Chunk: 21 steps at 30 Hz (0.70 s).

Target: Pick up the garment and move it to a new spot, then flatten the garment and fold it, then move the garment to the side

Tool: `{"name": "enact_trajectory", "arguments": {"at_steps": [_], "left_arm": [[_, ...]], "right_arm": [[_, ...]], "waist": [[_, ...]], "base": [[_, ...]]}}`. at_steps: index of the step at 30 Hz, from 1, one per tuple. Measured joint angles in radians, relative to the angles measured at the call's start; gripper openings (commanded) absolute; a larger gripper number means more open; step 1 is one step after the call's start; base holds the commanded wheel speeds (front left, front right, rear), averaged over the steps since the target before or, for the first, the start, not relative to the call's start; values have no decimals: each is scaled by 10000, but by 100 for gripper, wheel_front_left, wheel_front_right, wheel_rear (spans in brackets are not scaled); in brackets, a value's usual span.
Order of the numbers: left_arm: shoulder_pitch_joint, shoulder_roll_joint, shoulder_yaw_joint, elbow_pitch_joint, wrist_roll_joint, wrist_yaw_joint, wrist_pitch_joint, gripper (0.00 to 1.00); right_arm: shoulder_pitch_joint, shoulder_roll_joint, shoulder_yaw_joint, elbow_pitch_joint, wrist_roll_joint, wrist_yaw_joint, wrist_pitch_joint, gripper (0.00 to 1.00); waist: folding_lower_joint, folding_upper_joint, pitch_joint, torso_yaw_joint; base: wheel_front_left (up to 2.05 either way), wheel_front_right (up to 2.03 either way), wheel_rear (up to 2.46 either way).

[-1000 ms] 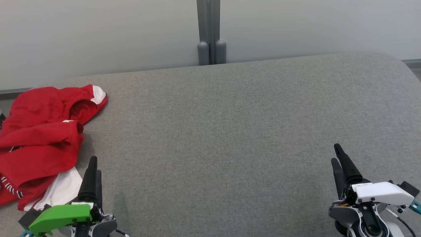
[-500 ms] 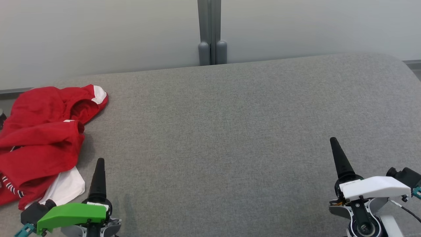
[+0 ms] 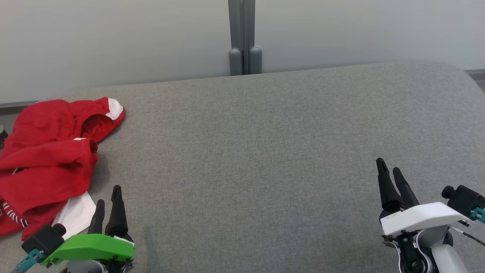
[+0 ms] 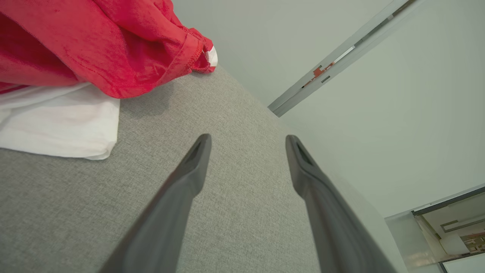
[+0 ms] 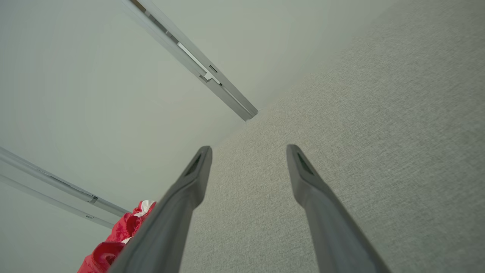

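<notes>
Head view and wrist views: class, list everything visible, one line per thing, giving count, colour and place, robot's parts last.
garment: one, red with white parts, crumpled at the surface's left edge.
padded surface: one, grey fabric, spanning the foreground.
wall: one, pale, behind the surface.
post: one, grey, upright at the wall's middle.
left gripper: one, dark fingers, green cover, lower left beside the garment, open.
right gripper: one, dark fingers, white cover, lower right, open.

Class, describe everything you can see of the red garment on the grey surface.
The garment is red, soft-looking cloth with white trim, a white part poking out underneath and small dark stripes at one edge. It lies crumpled in loose folds at the left end of the grey padded surface, resting on it. The open left claw is beside it, not touching.
</notes>
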Motion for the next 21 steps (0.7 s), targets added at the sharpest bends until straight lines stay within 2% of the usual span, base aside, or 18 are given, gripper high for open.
{"name": "enact_trajectory", "arguments": {"at_steps": [5,21], "left_arm": [[12,98,-90,-61,951,123,-178,100],[188,198,-255,-153,2951,284,-625,100]], "right_arm": [[0,-58,10,-15,-773,0,-169,100],[61,-90,128,-19,-2867,2,-631,100]], "waist": [[0,0,1,13],[0,0,-28,28]], "base": [[0,0,0],[0,0,0]]}}
